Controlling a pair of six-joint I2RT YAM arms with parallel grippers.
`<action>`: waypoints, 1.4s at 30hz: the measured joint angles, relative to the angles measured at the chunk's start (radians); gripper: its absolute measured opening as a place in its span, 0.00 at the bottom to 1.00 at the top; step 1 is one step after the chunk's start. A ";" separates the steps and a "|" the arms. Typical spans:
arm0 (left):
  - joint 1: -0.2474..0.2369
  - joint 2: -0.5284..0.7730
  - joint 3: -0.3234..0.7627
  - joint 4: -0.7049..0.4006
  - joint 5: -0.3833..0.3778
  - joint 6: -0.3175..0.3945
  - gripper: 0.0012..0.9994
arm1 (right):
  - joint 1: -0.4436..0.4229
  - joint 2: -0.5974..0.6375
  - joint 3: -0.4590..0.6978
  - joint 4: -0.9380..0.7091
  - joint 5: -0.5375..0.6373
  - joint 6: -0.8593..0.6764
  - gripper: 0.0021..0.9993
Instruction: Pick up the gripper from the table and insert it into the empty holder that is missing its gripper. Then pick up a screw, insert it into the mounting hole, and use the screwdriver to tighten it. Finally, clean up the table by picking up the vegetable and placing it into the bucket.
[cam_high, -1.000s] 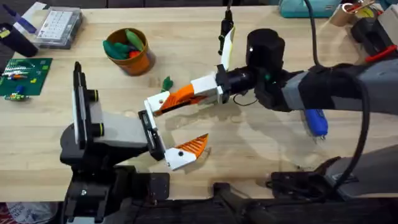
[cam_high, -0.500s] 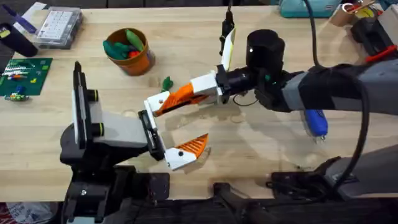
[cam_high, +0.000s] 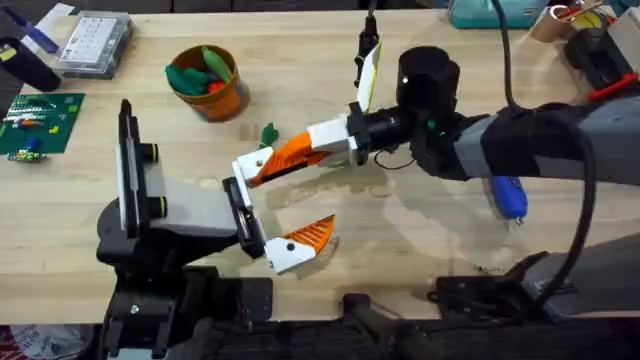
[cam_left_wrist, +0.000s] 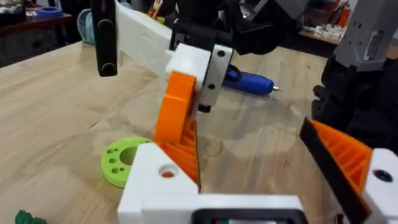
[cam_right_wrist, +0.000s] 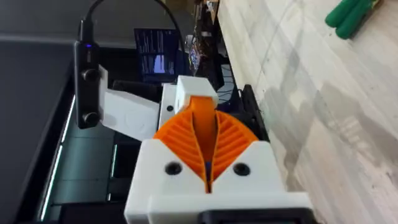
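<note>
Wooden worktop at centre: right end effector clenches the gripper against the holder. Left end effector, fingers spread, grasps nothing; the gripper is its upper finger.

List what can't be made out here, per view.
- Whether the gripper is seated in the holder: overhead, the joint is too small to tell.
- The screwdriver: overhead, mostly under the right arm.
- The vegetable: left wrist, cut off by the edge.
- Screws: the clear box contents, too small overhead.

Likely a robotics lab, wooden workbench, green circuit board, clear parts box, cluttered edges
</note>
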 joint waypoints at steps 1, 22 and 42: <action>0.000 0.000 0.000 0.000 0.000 0.000 0.99 | 0.000 -0.001 0.000 -0.001 0.000 0.000 0.01; 0.011 0.000 -0.002 0.007 -0.041 -0.020 0.99 | 0.038 -0.009 0.000 0.007 0.115 0.055 0.01; 0.011 0.000 -0.002 0.008 -0.044 -0.023 0.99 | 0.047 -0.009 0.000 0.003 0.145 0.060 0.16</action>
